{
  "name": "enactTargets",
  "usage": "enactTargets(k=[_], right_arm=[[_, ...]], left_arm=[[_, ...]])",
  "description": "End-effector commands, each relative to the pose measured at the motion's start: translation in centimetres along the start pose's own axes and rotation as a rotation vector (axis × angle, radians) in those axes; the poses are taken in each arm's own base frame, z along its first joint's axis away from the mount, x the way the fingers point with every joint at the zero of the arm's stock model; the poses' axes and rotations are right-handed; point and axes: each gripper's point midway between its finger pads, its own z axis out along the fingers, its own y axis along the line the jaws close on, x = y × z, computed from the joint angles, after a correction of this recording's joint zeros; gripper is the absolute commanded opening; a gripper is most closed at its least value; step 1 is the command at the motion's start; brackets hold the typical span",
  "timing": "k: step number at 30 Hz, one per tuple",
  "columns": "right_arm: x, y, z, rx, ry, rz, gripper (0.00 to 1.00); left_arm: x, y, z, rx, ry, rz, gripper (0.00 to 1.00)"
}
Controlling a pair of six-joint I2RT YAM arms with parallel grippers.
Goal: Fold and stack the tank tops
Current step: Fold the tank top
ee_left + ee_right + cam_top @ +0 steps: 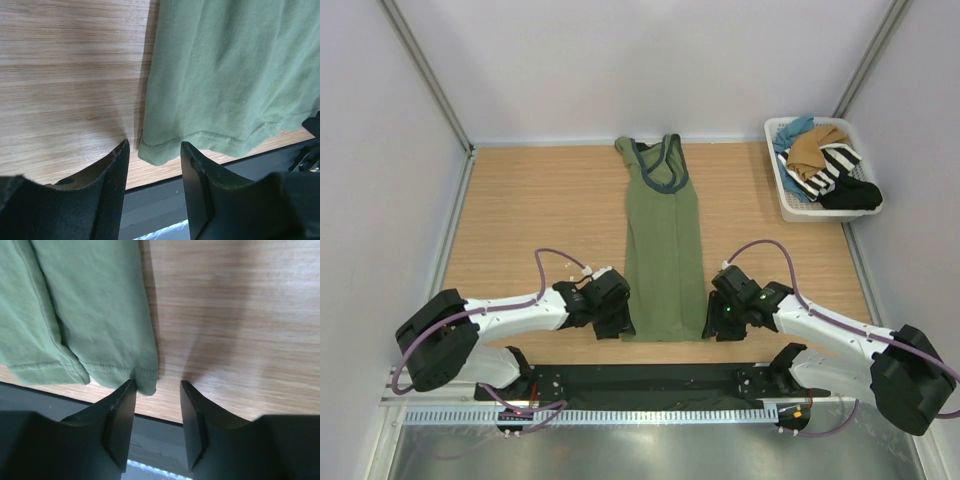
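The olive green tank top (663, 250) lies lengthwise down the middle of the wooden table, its dark-trimmed neck at the far end. My left gripper (620, 325) is at the near left corner of its hem. In the left wrist view that gripper (154, 150) is open and the hem corner (155, 150) lies between its fingertips. My right gripper (712, 325) is at the near right corner. In the right wrist view that gripper (157, 385) is also open, with the hem corner (145, 380) against its left finger (122, 410). The tan-brown tank top (815, 148) lies crumpled in the basket.
A white basket (798, 208) stands at the far right of the table. It also holds a black-and-white striped garment (825, 170), a black garment (852, 193) and a blue cloth (790, 133). A black strip (640, 385) runs along the near table edge, and walls enclose three sides.
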Motion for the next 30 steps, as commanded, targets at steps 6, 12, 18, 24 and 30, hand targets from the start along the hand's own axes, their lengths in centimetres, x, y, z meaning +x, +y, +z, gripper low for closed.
enactTargets(k=[6, 12, 18, 24, 30], right_arm=[[0.5, 1.8, 0.8, -0.096, 0.03, 0.017, 0.36], [0.6, 2.1, 0.2, -0.115, 0.024, 0.018, 0.06], [0.8, 2.3, -1.4, -0.149, 0.006, 0.013, 0.01], [1.0, 2.1, -3.2, -0.144, -0.001, -0.003, 0.01], [0.9, 1.0, -3.0, -0.089, -0.009, -0.023, 0.47]], left_arm=[[-0.5, -0.4, 1.1, -0.002, -0.024, -0.02, 0.43], [0.5, -0.7, 0.9, 0.01, -0.008, -0.014, 0.11], [2.4, -1.5, 0.2, 0.026, 0.009, 0.004, 0.0], [3.9, -2.7, -1.0, 0.064, 0.01, -0.015, 0.0], [3.8, -2.5, -0.9, 0.056, 0.0, -0.025, 0.0]])
